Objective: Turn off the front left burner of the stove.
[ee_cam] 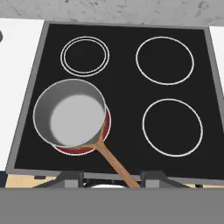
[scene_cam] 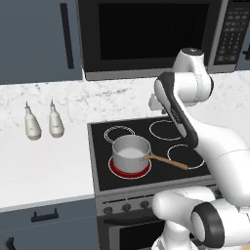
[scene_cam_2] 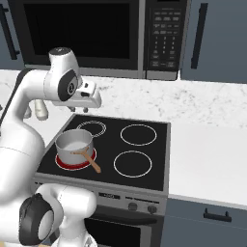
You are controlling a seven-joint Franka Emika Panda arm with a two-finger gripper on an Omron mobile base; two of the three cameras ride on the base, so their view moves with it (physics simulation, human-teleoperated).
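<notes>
The stove (scene_cam: 161, 146) (scene_cam_2: 144, 154) (ee_cam: 127, 87) is a black glass range with four ring markings. Its front left burner (scene_cam: 129, 175) (scene_cam_2: 67, 165) (ee_cam: 74, 150) glows red under a steel saucepan (scene_cam: 130, 150) (scene_cam_2: 74, 143) (ee_cam: 70, 113) with a wooden handle (ee_cam: 114, 162). Small dark knobs (scene_cam: 126, 207) (scene_cam_2: 131, 206) sit in a row on the grey front panel. My gripper (ee_cam: 111, 178) hangs high above the cooktop's front edge, looking down, open and holding nothing. The white hand (scene_cam_2: 88, 95) is above the middle of the cooktop's front part.
A black microwave (scene_cam: 146, 34) (scene_cam_2: 87, 34) hangs above the stove, close behind my arm. Two pale bottles (scene_cam: 32, 124) (scene_cam: 56, 122) stand on the left white counter. More counter (scene_cam_2: 207, 154) lies right of the stove, with dark drawers below.
</notes>
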